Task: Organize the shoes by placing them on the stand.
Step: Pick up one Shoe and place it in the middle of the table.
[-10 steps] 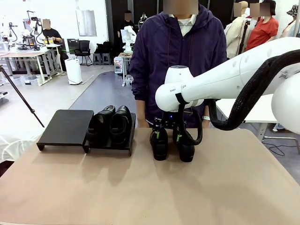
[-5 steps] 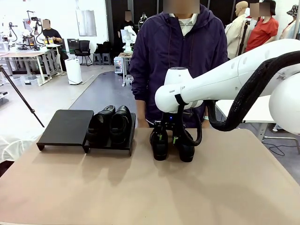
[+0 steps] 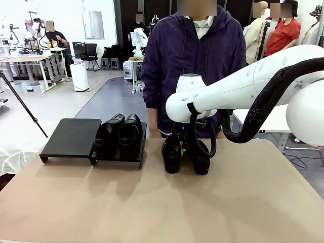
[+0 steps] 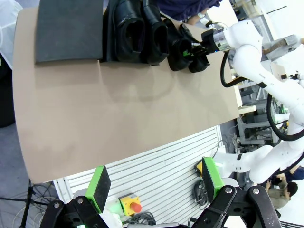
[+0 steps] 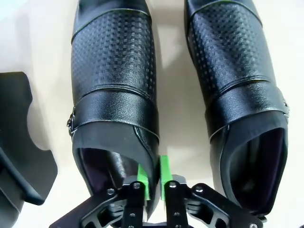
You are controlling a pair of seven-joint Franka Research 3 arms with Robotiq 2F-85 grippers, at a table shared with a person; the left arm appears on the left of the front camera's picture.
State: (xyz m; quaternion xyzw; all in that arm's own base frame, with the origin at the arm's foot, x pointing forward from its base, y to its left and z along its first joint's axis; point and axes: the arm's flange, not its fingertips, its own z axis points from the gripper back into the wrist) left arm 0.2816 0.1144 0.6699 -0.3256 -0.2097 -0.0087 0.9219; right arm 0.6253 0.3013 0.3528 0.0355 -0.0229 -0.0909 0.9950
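Observation:
Two black glossy shoes stand on the right platform of the stand, and the left platform is bare. On the beige table in front of the person stand a left shoe and a right shoe, toes away from me. My right gripper is down between them. In the right wrist view my right gripper is shut on the inner side wall of the left shoe, while the other shoe stands free beside it. My left gripper hangs open high above the table's near edge.
A person in a purple jacket stands at the far edge, right behind the two loose shoes. The stand's corner lies close to the left of the gripped shoe. Bare tabletop stretches across the front.
My right gripper's fingers have come together on the left shoe's side wall, and the arm has shifted slightly left. Shoes and stand have not moved.

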